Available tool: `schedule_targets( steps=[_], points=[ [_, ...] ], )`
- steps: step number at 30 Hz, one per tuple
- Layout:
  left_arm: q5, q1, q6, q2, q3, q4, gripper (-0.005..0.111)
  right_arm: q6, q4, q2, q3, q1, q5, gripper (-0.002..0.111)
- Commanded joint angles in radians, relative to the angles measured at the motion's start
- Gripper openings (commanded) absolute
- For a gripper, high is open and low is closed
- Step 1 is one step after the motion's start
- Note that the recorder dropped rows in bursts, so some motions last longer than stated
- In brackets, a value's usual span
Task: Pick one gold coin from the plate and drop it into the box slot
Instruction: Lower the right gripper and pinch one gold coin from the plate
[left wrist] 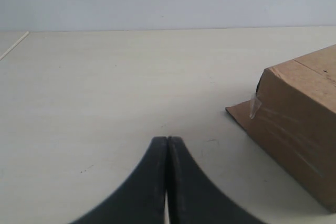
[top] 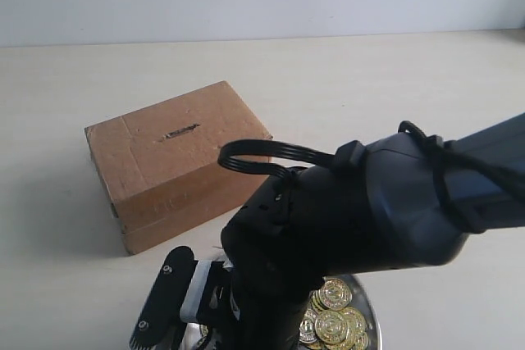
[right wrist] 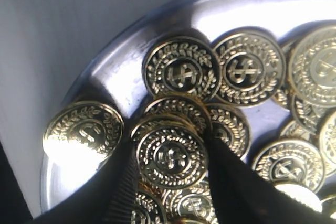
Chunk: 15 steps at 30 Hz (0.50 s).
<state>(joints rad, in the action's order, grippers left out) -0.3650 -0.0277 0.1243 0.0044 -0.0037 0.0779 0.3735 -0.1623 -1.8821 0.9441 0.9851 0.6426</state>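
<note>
We log the right gripper (right wrist: 169,150) down in the plate (right wrist: 131,40), which sits toward the desk's near edge. Its two dark fingers (right wrist: 123,187) are clamped against opposite rims of one gold coin (right wrist: 170,157), on top of the heap of other coins (right wrist: 247,69). It is not yet lifted clear. The box (top: 176,161) stands beyond the plate, toward the far edge and left side, near it but apart, with the slot (top: 182,130) in its top face. The left gripper (left wrist: 167,148) hangs over the desk (left wrist: 105,87) near a box corner, fingers pressed together, holding nothing.
</note>
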Motion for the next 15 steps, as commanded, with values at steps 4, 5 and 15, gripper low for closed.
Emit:
schedule_targets(
  steps=[4,5,15],
  points=[
    [0.009,-0.003,0.000,-0.004,0.004,0.011,0.000,-0.001,0.001,0.013,0.002,-0.004,-0.005,0.026],
    [0.009,-0.003,0.000,-0.004,0.004,0.011,0.000,-0.001,0.002,0.022,0.002,-0.004,-0.005,0.026],
    [0.009,-0.003,0.000,-0.004,0.004,0.011,0.000,-0.003,0.013,0.126,0.002,-0.004,0.068,0.023]
  ],
)
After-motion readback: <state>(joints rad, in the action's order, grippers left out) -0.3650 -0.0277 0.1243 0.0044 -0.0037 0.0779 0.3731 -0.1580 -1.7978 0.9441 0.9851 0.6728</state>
